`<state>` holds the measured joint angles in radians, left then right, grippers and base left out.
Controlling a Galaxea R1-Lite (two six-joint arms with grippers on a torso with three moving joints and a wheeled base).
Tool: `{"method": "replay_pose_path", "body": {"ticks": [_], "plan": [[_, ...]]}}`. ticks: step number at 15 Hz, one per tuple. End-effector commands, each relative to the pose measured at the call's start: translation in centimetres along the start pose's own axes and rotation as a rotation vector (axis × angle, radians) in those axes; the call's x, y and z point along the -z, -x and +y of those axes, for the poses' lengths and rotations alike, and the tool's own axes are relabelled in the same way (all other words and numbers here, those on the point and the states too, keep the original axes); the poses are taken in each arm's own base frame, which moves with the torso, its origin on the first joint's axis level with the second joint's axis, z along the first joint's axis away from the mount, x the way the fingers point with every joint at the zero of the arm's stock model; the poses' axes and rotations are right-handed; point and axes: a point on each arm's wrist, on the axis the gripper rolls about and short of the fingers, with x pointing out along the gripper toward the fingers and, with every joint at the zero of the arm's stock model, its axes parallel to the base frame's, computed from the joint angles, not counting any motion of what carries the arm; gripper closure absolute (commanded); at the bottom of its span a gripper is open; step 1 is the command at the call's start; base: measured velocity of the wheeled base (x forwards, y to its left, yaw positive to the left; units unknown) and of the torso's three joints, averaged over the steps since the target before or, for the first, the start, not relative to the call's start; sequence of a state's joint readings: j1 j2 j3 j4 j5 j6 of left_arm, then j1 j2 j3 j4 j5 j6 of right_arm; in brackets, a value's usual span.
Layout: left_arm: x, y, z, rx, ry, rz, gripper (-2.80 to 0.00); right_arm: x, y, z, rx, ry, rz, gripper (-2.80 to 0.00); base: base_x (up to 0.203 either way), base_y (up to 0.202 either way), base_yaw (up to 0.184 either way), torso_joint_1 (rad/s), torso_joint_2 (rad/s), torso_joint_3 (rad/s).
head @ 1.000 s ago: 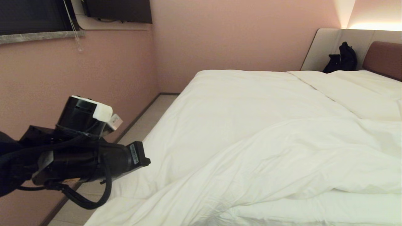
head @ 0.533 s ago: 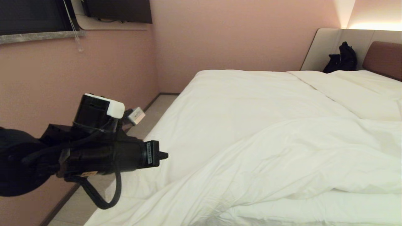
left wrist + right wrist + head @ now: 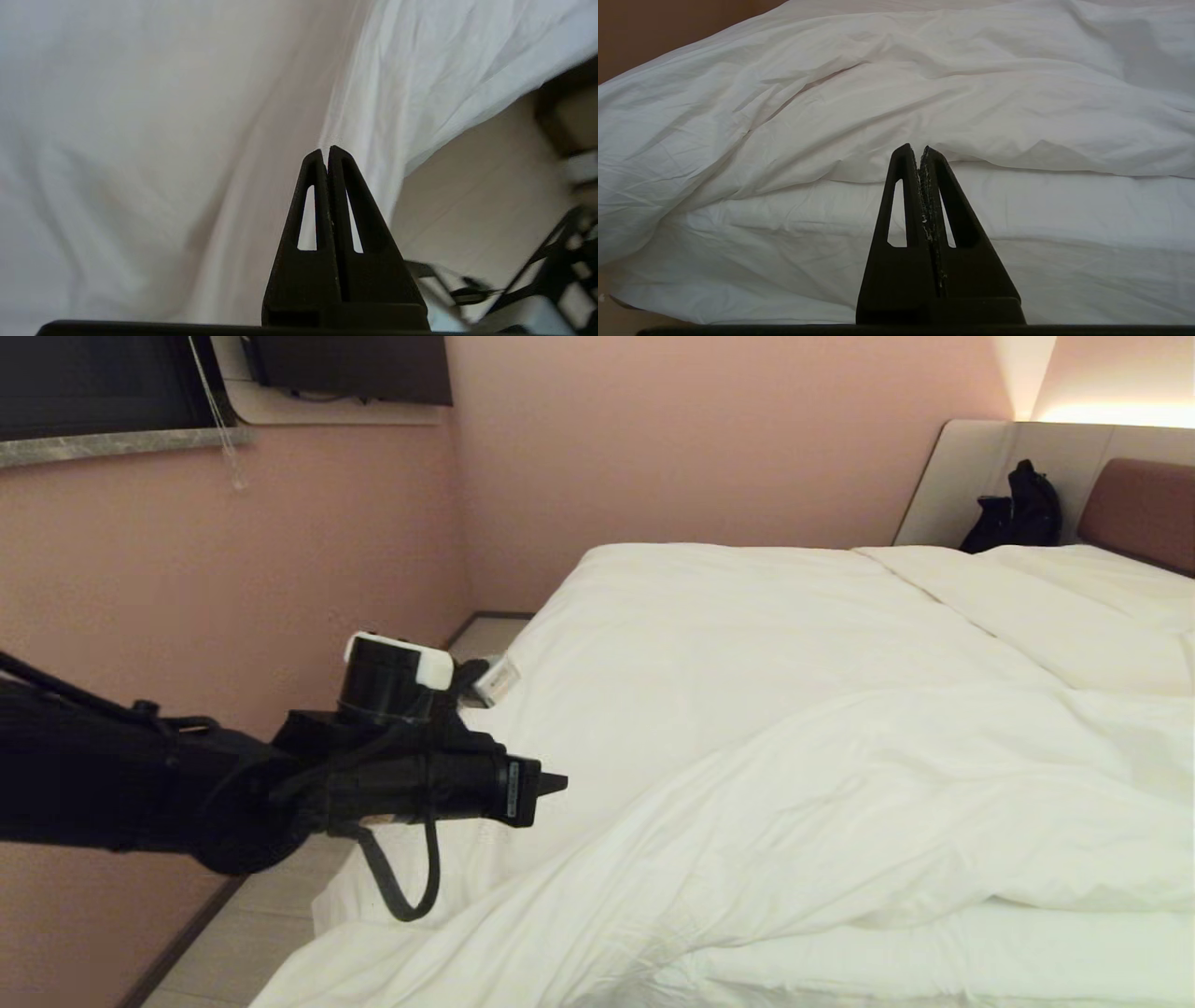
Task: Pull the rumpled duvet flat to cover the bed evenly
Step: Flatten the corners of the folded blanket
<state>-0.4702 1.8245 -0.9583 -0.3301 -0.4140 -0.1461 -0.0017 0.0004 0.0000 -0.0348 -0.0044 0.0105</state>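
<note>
The rumpled white duvet (image 3: pixel 840 803) lies bunched across the near half of the bed, its edge running slantwise from the near left corner to the right. Beyond the bunched part the duvet lies flatter. My left gripper (image 3: pixel 557 782) is shut and empty, reaching from the left over the bed's left edge, a short way from the duvet's edge. In the left wrist view the left gripper (image 3: pixel 326 150) points at white bedding (image 3: pixel 420 70). My right gripper (image 3: pixel 920 149) is shut and empty, facing the duvet's folded edge (image 3: pixel 878 93) over the sheet (image 3: pixel 1064 210).
White pillows (image 3: pixel 1074 607) lie at the far right below the reddish-brown headboard (image 3: pixel 1144 513). A black bag (image 3: pixel 1022 509) leans on the pale surround. A narrow strip of floor (image 3: pixel 429 700) runs between the bed and the pink wall (image 3: pixel 280 569).
My left arm has stretched to the right, from beside the wall to over the bed's left edge, and its wrist has turned. Its fingers have stayed shut. The bedding has not moved.
</note>
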Motion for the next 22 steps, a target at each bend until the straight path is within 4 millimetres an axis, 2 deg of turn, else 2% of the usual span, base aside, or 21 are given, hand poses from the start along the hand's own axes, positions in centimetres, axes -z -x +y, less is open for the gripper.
{"method": "replay_pose_path", "body": {"ticks": [1, 3, 6, 7, 9, 11, 15, 17, 22], "plan": [[1.4, -3.0, 1.2, 0.025, -0.045, 0.070, 0.00, 0.0, 0.0, 0.0, 0.000, 0.000, -0.001, 0.00, 0.000, 0.000, 0.000, 0.000, 0.00, 0.000], [1.3, -4.6, 1.4, 0.062, -0.069, 0.077, 0.00, 0.0, 0.0, 0.0, 0.000, 0.000, -0.001, 0.00, 0.000, 0.000, 0.000, 0.000, 0.00, 0.000], [0.5, -5.1, 1.1, 0.076, -0.086, 0.058, 0.00, 0.0, 0.0, 0.0, 0.000, 0.000, -0.001, 0.00, 0.000, 0.000, 0.000, 0.000, 0.00, 0.000], [0.1, -5.0, 0.9, 0.078, -0.093, 0.045, -2.80, 0.0, 0.0, 0.0, 0.000, 0.000, -0.001, 0.00, 0.000, 0.000, 0.000, 0.000, 0.00, 0.000], [-1.0, -5.2, 0.6, 0.084, -0.107, 0.020, -2.80, 0.0, 0.0, 0.0, 0.000, 0.000, -0.001, 0.00, 0.000, 0.000, 0.000, 0.000, 0.00, 0.000], [-1.4, -6.4, 0.7, 0.090, -0.109, 0.031, -2.80, 0.0, 0.0, 0.0, 0.000, 0.000, -0.001, 0.00, 0.000, 0.000, 0.000, 0.000, 0.00, 0.000], [-0.4, -9.4, -0.8, 0.143, -0.181, 0.075, -2.80, 0.0, 0.0, 0.0, 0.000, 0.000, -0.001, 0.00, 0.000, 0.000, 0.000, 0.000, 0.00, 0.000], [0.1, -9.6, -1.9, 0.174, -0.235, 0.089, -2.80, 0.0, 0.0, 0.0, 0.000, 0.000, -0.001, 0.00, 0.000, 0.000, 0.000, 0.000, 0.00, 0.000], [0.8, -10.7, -2.1, 0.196, -0.359, 0.107, -2.80, 0.0, 0.0, 0.0, 0.000, 0.000, -0.001, 0.00, 0.000, 0.000, 0.000, 0.000, 0.00, 0.000]]}}
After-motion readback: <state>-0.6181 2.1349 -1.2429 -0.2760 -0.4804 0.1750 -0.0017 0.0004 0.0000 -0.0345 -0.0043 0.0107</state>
